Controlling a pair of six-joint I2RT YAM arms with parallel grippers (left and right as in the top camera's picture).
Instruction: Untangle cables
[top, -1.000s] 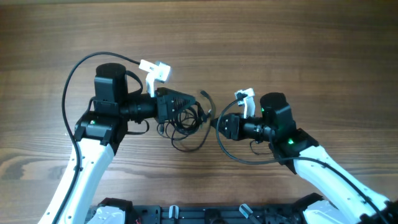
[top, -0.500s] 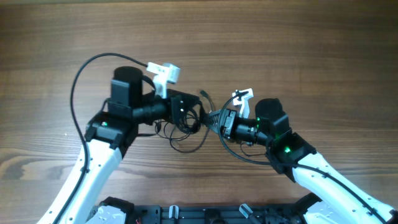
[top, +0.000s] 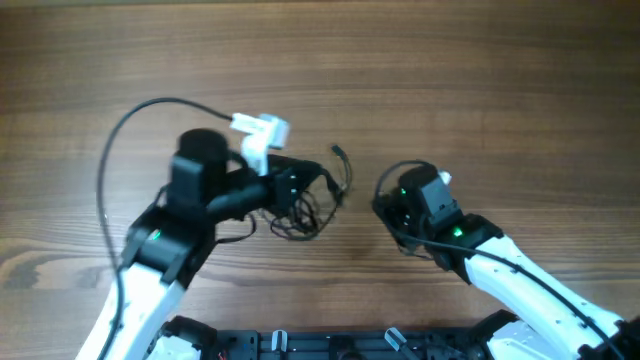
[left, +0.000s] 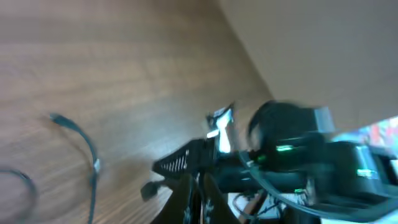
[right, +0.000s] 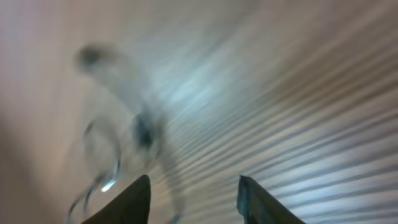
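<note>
The cables (top: 303, 203) are a small knot of thin black cords in the middle of the table. One free end with a plug (top: 338, 152) curls out to the upper right. My left gripper (top: 291, 184) is shut on the bundle's left side, and the loops hang from its tips. In the left wrist view its fingers (left: 186, 200) are pressed together, and a loose strand (left: 91, 163) shows to the left. My right gripper (right: 196, 202) is open with nothing between its fingers. It stands to the right of the bundle, apart from it, and the cables (right: 144, 134) show as a blur ahead.
The wooden table (top: 480, 90) stretches around both arms. A thick black arm cable (top: 118, 140) arcs over the left arm, and a white clip (top: 262, 128) sits on its wrist. The right arm (left: 292, 155) shows in the left wrist view. A black rail (top: 330, 340) lines the near edge.
My right gripper let go at the bundle, drew back to the right and turned downward. The left arm shifted slightly, keeping the bundle.
</note>
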